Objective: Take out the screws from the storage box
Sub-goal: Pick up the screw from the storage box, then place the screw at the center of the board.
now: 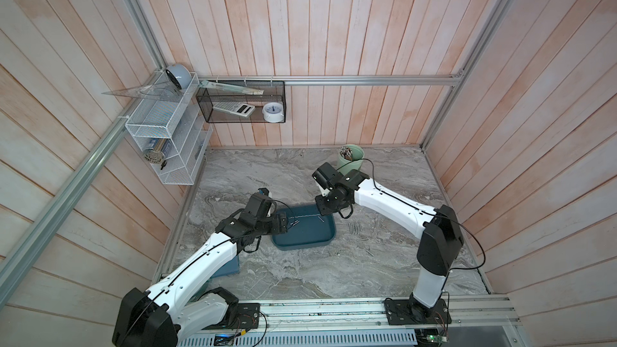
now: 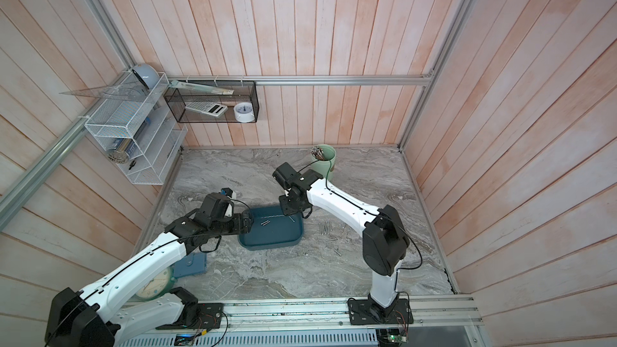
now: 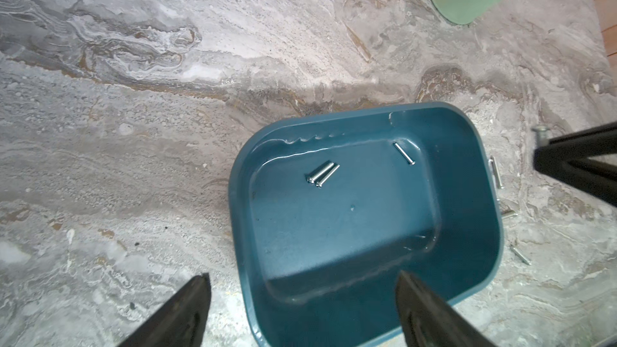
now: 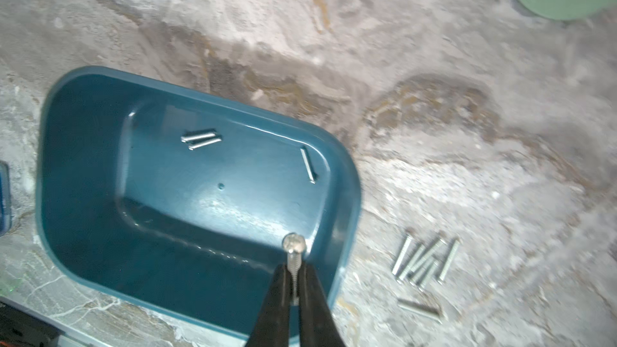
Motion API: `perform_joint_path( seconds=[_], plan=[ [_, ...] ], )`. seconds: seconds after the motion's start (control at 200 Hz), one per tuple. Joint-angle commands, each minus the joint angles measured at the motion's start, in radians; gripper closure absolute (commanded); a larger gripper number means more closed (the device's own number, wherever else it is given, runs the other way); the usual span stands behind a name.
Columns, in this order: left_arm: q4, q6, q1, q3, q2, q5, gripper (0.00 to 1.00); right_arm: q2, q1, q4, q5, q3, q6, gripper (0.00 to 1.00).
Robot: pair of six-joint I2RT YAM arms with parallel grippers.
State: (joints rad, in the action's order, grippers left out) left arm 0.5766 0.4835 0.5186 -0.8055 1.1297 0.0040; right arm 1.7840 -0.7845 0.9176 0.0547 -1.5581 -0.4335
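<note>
Nearest the robot's base, a stray screw (image 1: 369,252) lies alone on the marbled bench (image 1: 300,278), off the near right corner of the storage box (image 1: 300,246), a shallow teal tray sitting mid-bench. The left hand (image 3: 302,277) hovers at the box's left end, fingers wide apart and nothing between them, one over the bench and the other over the tray floor. Three screws lie inside toward the far wall: a touching pair (image 3: 322,173) and a single screw (image 3: 404,153) near the far right corner. The right hand (image 4: 293,270) hangs above the box's right end, pinched together on the shank of a held screw (image 4: 293,242), whose round head sticks out past the fingertips. Just right of the box, a cluster of screws (image 4: 424,262) lies roughly parallel, with a crosswise screw (image 4: 419,308) beside it. Farthest back stands a pale green cup (image 1: 350,161) holding a bundle of sticks (image 1: 345,151).
</note>
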Motion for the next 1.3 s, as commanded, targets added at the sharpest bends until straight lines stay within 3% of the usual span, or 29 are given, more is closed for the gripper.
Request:
perform_joint_path(
  seconds=[0.0,0.195,0.375,0.745,1.11,1.205,1.235,1.26,1.295],
  plan=[
    [-0.039,0.007,0.024,-0.054,0.035,0.017,0.09,-0.087,0.07,0.04,0.02,0.097,-0.037,1.0],
    [-0.055,-0.031,0.063,-0.149,0.121,0.01,0.09,-0.153,0.184,0.031,-0.032,0.255,-0.069,1.0],
    [-0.045,-0.029,0.083,-0.117,0.143,0.041,0.09,-0.11,0.186,0.011,-0.059,0.293,-0.068,1.0],
    [0.023,-0.095,0.104,-0.15,0.176,-0.088,0.08,0.033,0.186,-0.043,-0.09,0.309,-0.067,1.0],
    [-0.003,-0.023,0.104,-0.145,0.184,-0.056,0.08,0.104,0.188,-0.044,-0.085,0.307,-0.062,1.0],
    [0.061,-0.165,0.103,-0.19,0.195,-0.02,0.09,0.117,0.189,-0.026,-0.079,0.3,-0.055,0.99],
    [0.067,-0.21,0.104,-0.183,0.193,-0.053,0.09,0.117,0.189,-0.026,-0.079,0.3,-0.053,0.99],
    [0.058,-0.169,0.106,-0.168,0.192,-0.142,0.09,0.117,0.188,-0.024,-0.079,0.301,-0.051,0.99],
    [0.055,-0.119,0.104,-0.155,0.193,-0.182,0.11,0.118,0.189,-0.022,-0.078,0.301,-0.052,0.99]
  ],
)
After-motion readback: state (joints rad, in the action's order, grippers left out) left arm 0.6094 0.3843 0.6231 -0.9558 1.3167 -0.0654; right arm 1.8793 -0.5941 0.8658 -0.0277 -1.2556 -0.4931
